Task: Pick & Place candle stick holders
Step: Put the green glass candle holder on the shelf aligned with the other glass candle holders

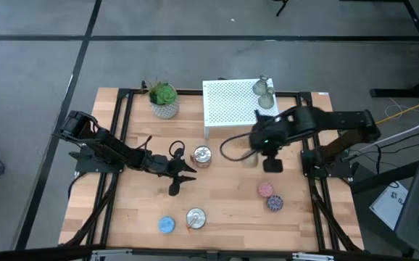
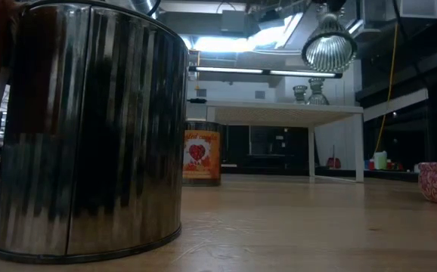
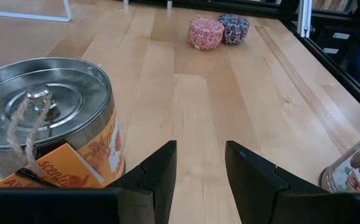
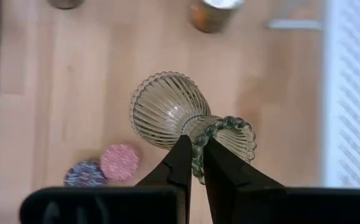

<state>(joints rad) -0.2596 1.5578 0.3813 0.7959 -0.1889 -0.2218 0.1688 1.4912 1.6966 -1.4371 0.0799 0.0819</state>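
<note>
My right gripper (image 1: 258,150) (image 4: 195,148) hangs over the table's middle right, shut on a ribbed glass candle stick holder (image 4: 165,117) (image 2: 329,47) with a wide round base and a beaded top. Two more holders (image 1: 262,88) (image 1: 266,102) stand on their bases on the white perforated shelf (image 1: 231,105) at the far side. At the table's left middle my left gripper (image 1: 181,171) (image 3: 200,177) is open with nothing between its fingers, and a lidded tin (image 3: 43,118) stands beside it. My right gripper pinches the beaded rim (image 4: 198,163) of the holder's narrow top between its two fingers. The fingers come from above, pointing steeply down. The holder hangs tilted below them, wide base lowest, clear of the table.
A second tin (image 1: 196,217) and a blue disc (image 1: 167,225) lie near the front edge. Pink (image 1: 266,189) and purple (image 1: 275,203) discs sit at the right front. A potted plant (image 1: 164,98) stands at the far left. Bare wood lies between the tins and the discs.
</note>
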